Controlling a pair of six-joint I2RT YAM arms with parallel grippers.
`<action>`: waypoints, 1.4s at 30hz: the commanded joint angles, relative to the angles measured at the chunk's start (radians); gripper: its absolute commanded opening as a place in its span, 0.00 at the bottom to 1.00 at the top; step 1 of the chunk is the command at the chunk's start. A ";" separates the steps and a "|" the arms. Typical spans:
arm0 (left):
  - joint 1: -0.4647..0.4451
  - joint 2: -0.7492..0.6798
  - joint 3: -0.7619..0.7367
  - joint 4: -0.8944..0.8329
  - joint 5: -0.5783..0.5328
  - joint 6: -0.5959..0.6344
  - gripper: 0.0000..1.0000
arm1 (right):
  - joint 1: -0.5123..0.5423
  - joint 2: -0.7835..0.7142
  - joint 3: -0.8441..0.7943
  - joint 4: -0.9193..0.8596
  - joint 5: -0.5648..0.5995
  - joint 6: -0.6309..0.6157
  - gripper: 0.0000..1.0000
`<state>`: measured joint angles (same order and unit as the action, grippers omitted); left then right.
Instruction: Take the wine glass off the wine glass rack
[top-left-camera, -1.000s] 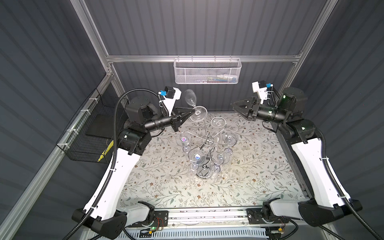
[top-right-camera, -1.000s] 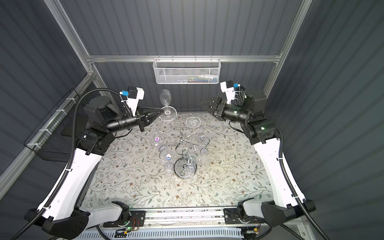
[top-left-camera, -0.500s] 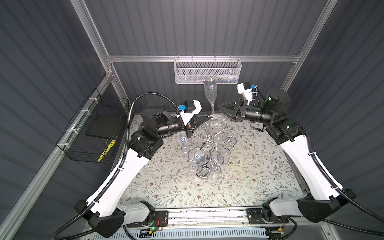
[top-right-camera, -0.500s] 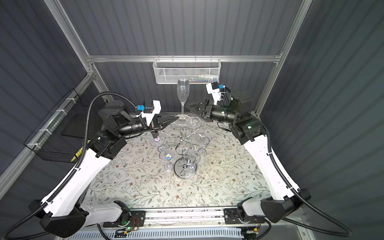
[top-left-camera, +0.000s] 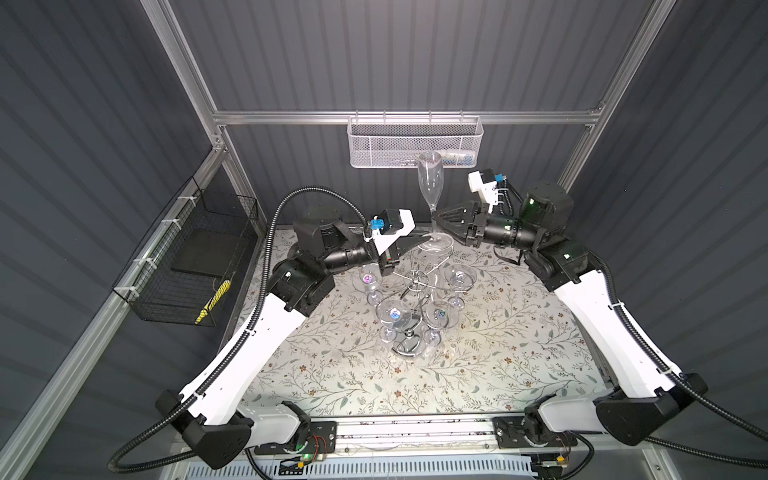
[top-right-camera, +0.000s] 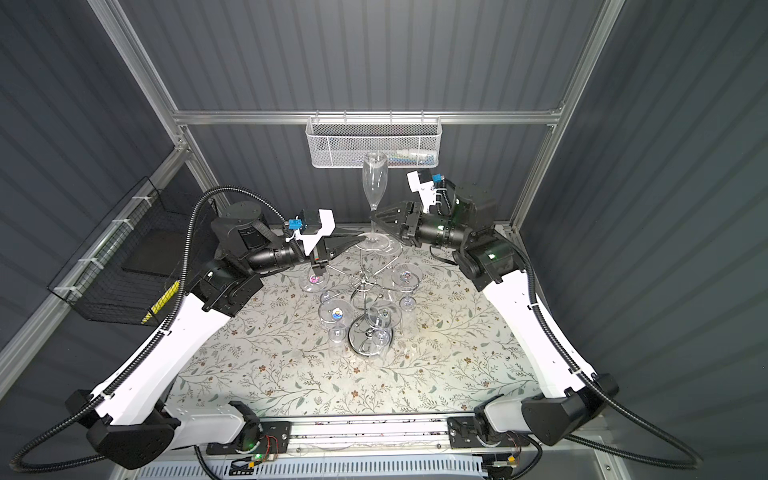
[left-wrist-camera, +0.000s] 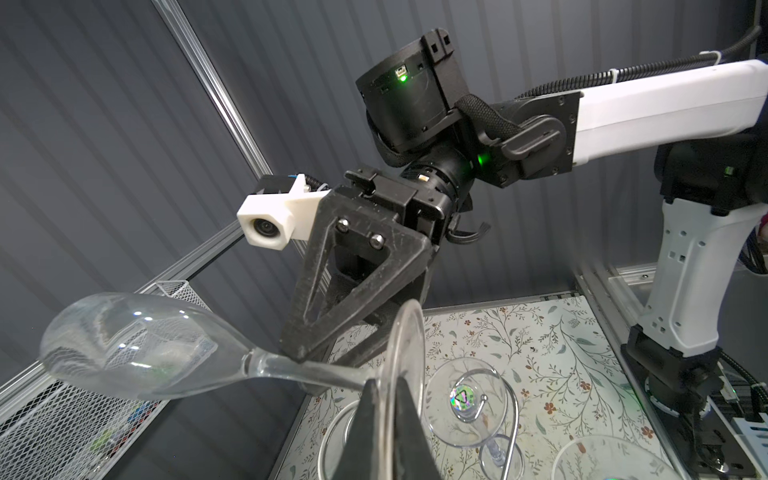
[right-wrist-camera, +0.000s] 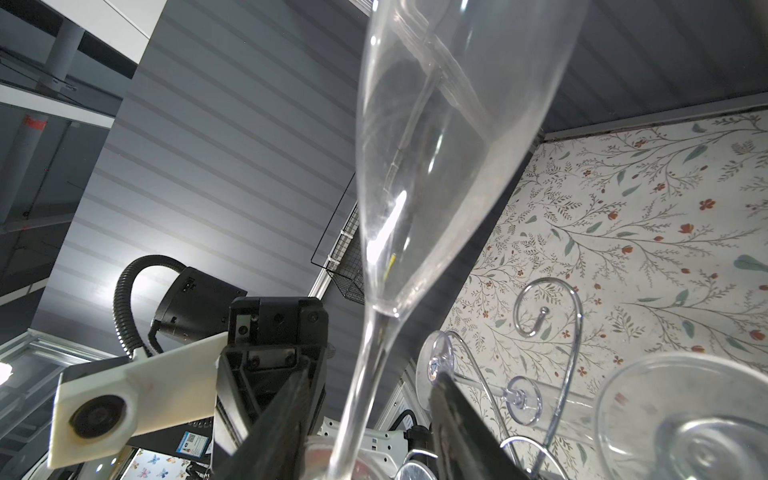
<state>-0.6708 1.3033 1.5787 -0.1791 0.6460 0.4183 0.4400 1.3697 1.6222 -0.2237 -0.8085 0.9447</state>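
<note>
Wine glass (top-left-camera: 430, 183) is hovering upright, clear above the wine glass rack (top-left-camera: 417, 285), left hand (top-left-camera: 428, 237) pinching its foot, right hand (top-left-camera: 434, 217) straddling the stem, jaws apart; handover to the right hand seemingly next.

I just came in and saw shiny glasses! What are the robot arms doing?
The left tool pinches the foot of a tall wine glass, holding it upright over the wine glass rack. The right tool sits open around its stem, not gripping yet. On the rack hang other glasses.
</note>
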 joint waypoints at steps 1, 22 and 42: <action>-0.020 -0.004 0.019 0.028 -0.008 0.058 0.00 | 0.009 0.002 -0.013 0.043 -0.014 0.008 0.47; -0.043 -0.058 -0.060 0.141 -0.119 -0.073 0.53 | 0.008 -0.028 0.057 -0.093 0.050 -0.140 0.00; -0.041 0.094 0.075 0.356 -0.038 -0.848 0.86 | 0.002 -0.244 0.027 -0.363 0.562 -0.977 0.00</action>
<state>-0.7136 1.3758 1.6325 0.0860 0.5014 -0.2905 0.4393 1.1355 1.6936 -0.6273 -0.3065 0.1047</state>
